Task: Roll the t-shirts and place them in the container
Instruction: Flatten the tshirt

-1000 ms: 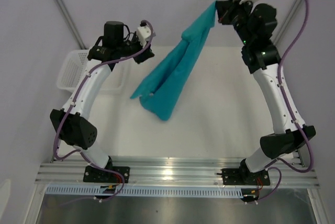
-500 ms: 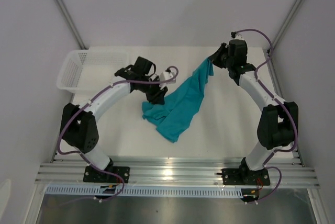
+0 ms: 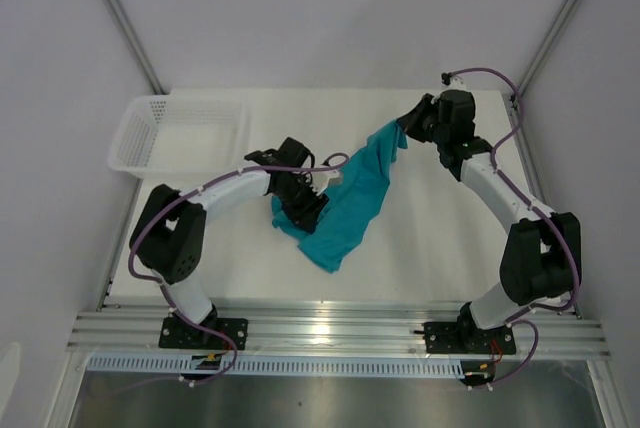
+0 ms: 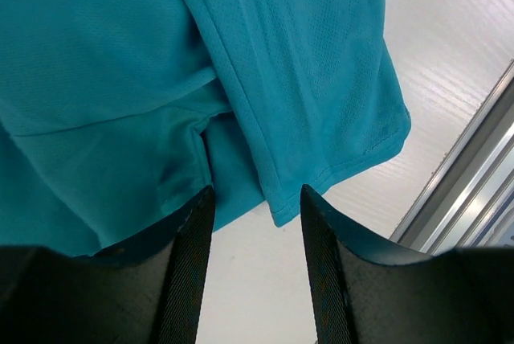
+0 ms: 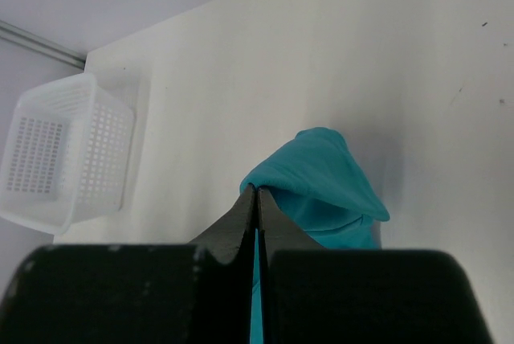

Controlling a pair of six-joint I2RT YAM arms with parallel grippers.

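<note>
White worktop (image 3: 440, 238): one teal t-shirt (image 3: 350, 203), your right end effector (image 5: 256, 191) clamped on its corner, your left end effector (image 4: 257, 196) parted over its hem.

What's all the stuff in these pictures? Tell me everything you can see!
t-shirt: one, teal, crumpled mid-table, far end lifted.
basket: one, white mesh, table's far left corner.
table: one, white, under everything.
rail: one, silver, along the near edge.
left arm and right arm: white with black joints, bolted at the rail.
left gripper: one, black, open at the t-shirt's left edge.
right gripper: one, black, shut on the t-shirt's far end.
</note>
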